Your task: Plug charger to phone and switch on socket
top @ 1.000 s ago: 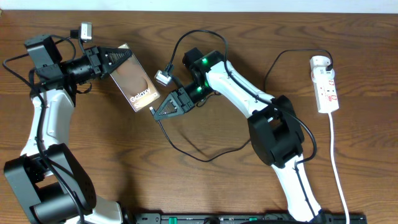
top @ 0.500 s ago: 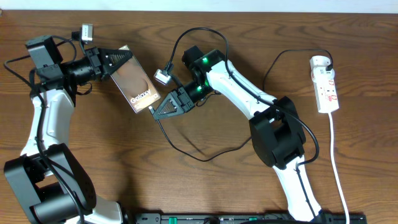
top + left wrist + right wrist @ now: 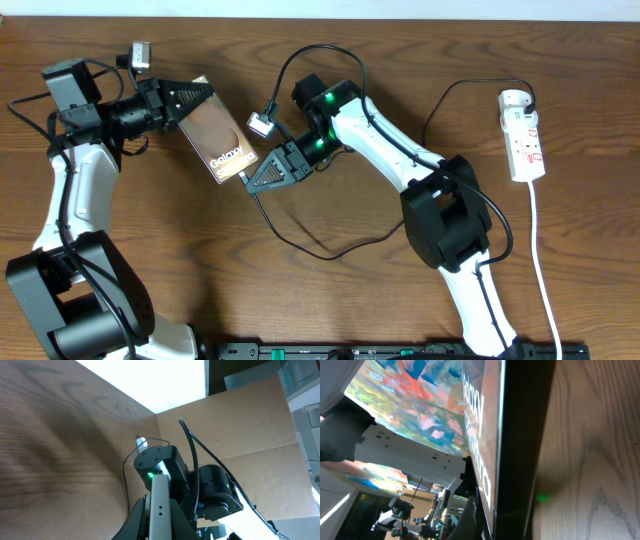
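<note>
Brown phone (image 3: 215, 135) pinched in left jaws | right jaws pinching charger (image 3: 330, 256) tip, arm extended

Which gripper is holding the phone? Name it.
The left gripper, clamped on the phone's top end; the right gripper instead pinches the charger tip at its bottom edge.

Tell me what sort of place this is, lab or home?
Probably a robot lab bench, not a home: left arm and right arm at a wooden table, cardboard backdrop in the left wrist view, phone and power strip as props.
</note>
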Motion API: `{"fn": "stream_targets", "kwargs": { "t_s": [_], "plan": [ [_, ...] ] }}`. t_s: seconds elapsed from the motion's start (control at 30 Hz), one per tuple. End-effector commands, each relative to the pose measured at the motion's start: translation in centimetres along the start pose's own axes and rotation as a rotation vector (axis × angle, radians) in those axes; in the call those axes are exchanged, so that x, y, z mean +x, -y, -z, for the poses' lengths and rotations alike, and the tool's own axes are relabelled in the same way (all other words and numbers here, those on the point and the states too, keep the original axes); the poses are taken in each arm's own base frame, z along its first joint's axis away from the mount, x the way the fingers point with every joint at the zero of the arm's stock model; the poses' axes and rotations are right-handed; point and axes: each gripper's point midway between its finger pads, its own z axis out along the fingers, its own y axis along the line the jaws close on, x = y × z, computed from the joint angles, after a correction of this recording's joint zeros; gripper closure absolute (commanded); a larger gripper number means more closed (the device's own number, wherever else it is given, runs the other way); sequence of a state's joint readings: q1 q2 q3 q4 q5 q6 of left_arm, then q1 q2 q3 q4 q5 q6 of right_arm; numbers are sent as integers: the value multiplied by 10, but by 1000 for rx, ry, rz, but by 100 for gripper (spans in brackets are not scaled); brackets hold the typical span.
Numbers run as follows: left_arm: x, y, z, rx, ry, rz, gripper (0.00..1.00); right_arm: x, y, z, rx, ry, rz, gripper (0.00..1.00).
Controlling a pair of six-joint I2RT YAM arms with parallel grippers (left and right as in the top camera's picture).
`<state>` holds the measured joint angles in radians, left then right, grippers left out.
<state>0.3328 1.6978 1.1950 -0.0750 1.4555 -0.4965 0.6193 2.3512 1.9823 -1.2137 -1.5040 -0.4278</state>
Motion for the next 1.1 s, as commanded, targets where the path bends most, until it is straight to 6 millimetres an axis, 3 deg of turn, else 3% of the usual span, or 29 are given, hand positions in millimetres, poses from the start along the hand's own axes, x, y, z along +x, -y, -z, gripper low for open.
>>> {"fn": "stream_targets", "kwargs": {
  "t_s": [0.0,0.17,0.6,1.07],
  "plan": [
    [7,14,-3,40,-31,-18,92,-8,-24,-2,-25,6,74,99],
    [10,17,-11,45,-49,-42,93,-8,-24,-2,-25,6,74,99],
    [13,21,-11,73,-66,-72,93,-8,-24,-2,-24,7,74,99],
    [19,29,-11,118,-93,-103,93,-12,-18,13,7,29,70,99]
  ]
}}
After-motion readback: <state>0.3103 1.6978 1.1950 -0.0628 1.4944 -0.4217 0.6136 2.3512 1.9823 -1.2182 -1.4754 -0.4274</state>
